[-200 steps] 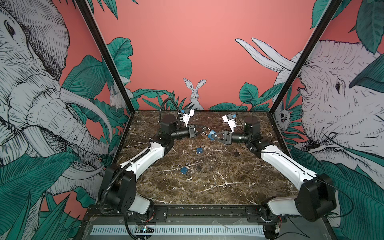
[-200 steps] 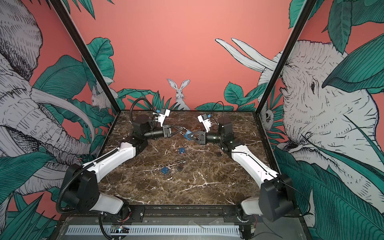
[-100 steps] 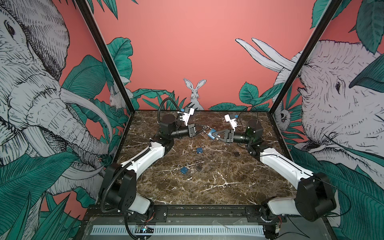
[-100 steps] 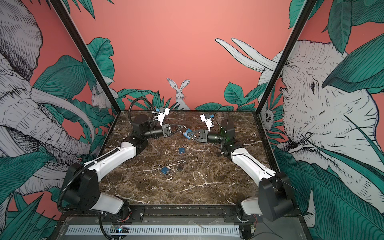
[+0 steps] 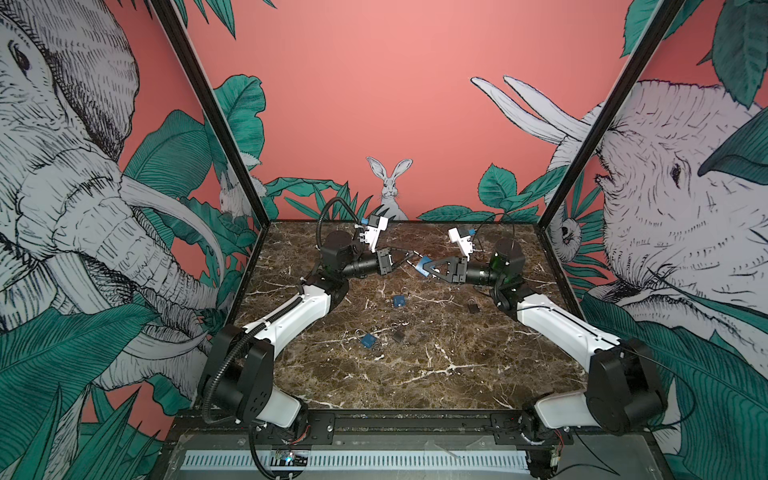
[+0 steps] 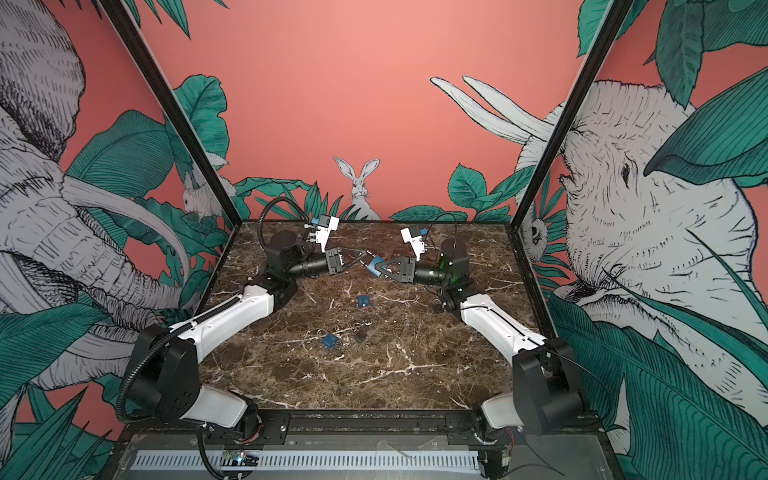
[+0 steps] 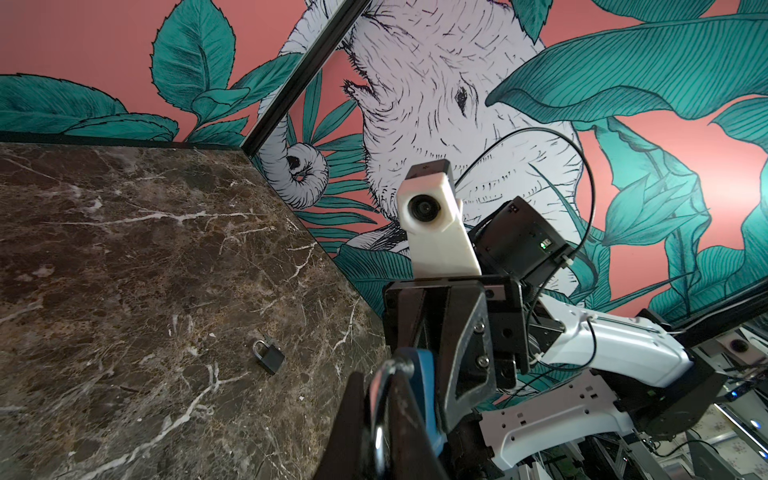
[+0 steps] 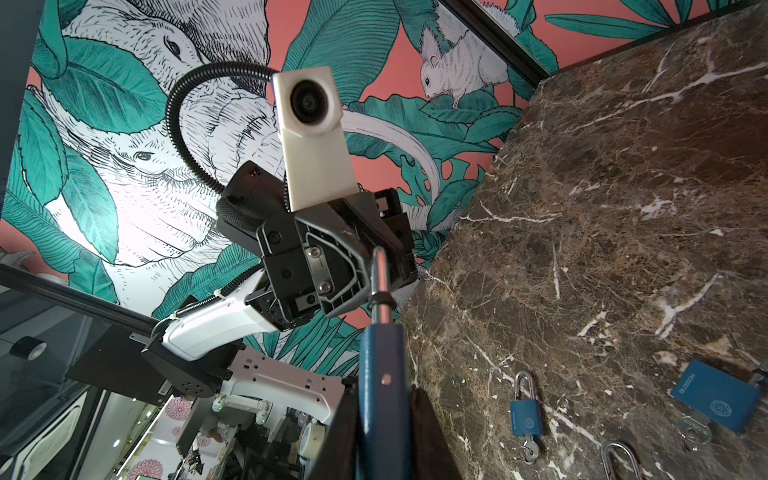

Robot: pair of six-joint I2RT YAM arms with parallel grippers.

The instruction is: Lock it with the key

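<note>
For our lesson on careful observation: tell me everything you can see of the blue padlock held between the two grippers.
The blue padlock has a flat, blue-coated body and a silver metal shackle. It is held in the air above the marble table. The right gripper clamps the body; the left gripper pinches the shackle. A silver key shows in it; locked or not cannot be told.

left arm (image 5: 291,318) and right arm (image 5: 557,328) aloft, reaching inward, jaws facing, both clamped
</note>
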